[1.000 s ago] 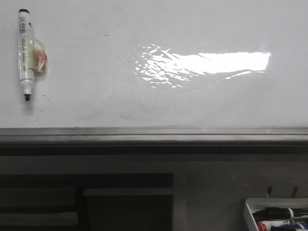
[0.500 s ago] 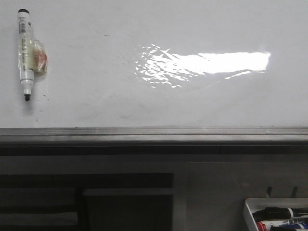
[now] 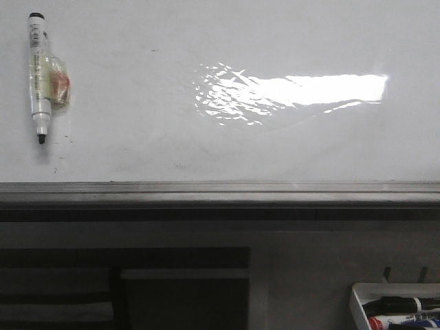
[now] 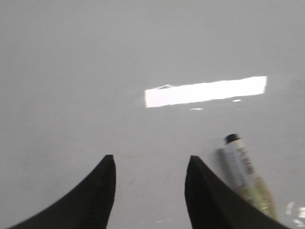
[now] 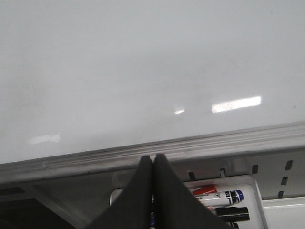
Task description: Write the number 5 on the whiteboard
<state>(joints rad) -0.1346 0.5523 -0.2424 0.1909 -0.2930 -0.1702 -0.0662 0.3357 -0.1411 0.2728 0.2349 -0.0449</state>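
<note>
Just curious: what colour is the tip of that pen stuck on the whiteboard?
Black, on the white-barrelled marker pen; clearest in the front view.

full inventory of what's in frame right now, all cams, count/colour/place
whiteboard: 1, glossy white, fills the upper front view; no digit on it; bright light reflection right of centre.
rail: 1, grey metal, along the board's lower edge.
marker: 1, white barrel, black cap up, tip down, taped to the board's upper left.
tray: 1, white, below the rail at lower right.
markers in tray: black, red and blue ones visible, partly cut off; count unclear.
left claw: black, open, empty, close to the taped marker.
right claw: black, shut, empty, above the tray.
</note>
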